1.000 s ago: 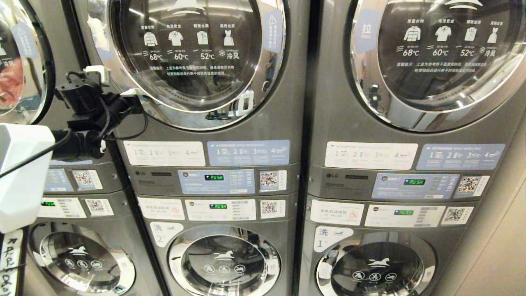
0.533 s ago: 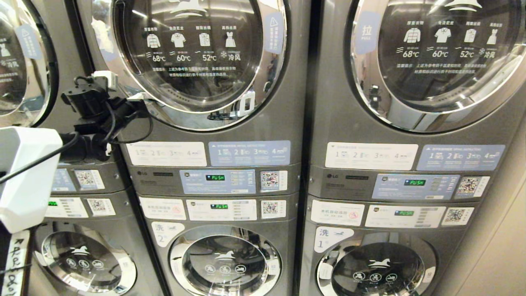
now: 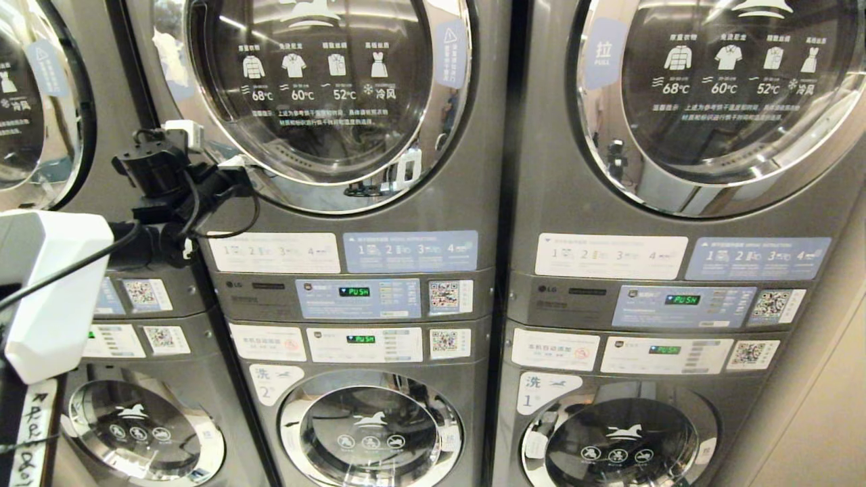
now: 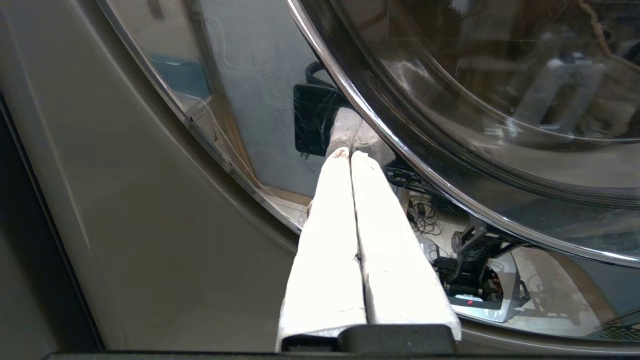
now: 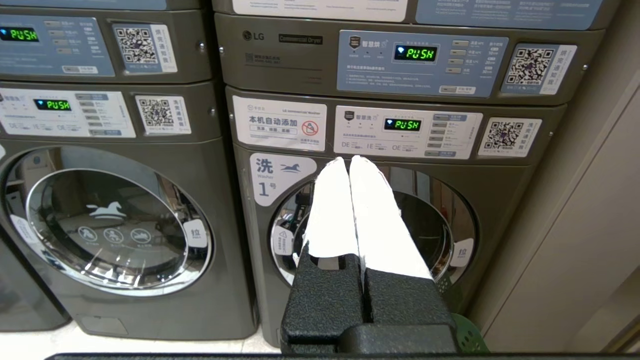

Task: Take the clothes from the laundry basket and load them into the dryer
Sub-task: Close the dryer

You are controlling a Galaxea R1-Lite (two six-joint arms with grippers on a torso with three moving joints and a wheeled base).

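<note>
The dryer (image 3: 325, 88) is the upper machine of the middle stack, and its round glass door looks closed. My left gripper (image 3: 232, 162) is raised to the lower left of that door. Its white fingers are shut with nothing between them. In the left wrist view the left gripper (image 4: 350, 152) has its tips against the door's chrome rim (image 4: 235, 130), beside the dark glass (image 4: 500, 75). My right gripper (image 5: 348, 159) is shut and empty, hanging low in front of washer no. 1 (image 5: 400, 220). A green rim of the laundry basket (image 5: 470, 340) shows beneath it. No clothes are in view.
Another stacked dryer (image 3: 717, 88) stands to the right and a third stack (image 3: 40, 101) to the left. Control panels (image 3: 358, 297) and washers (image 3: 369, 426) sit below the dryers. A beige wall (image 5: 590, 225) runs along the right.
My left arm has edged a little to the right along the dryer door's lower left rim. The right gripper has stayed shut.
</note>
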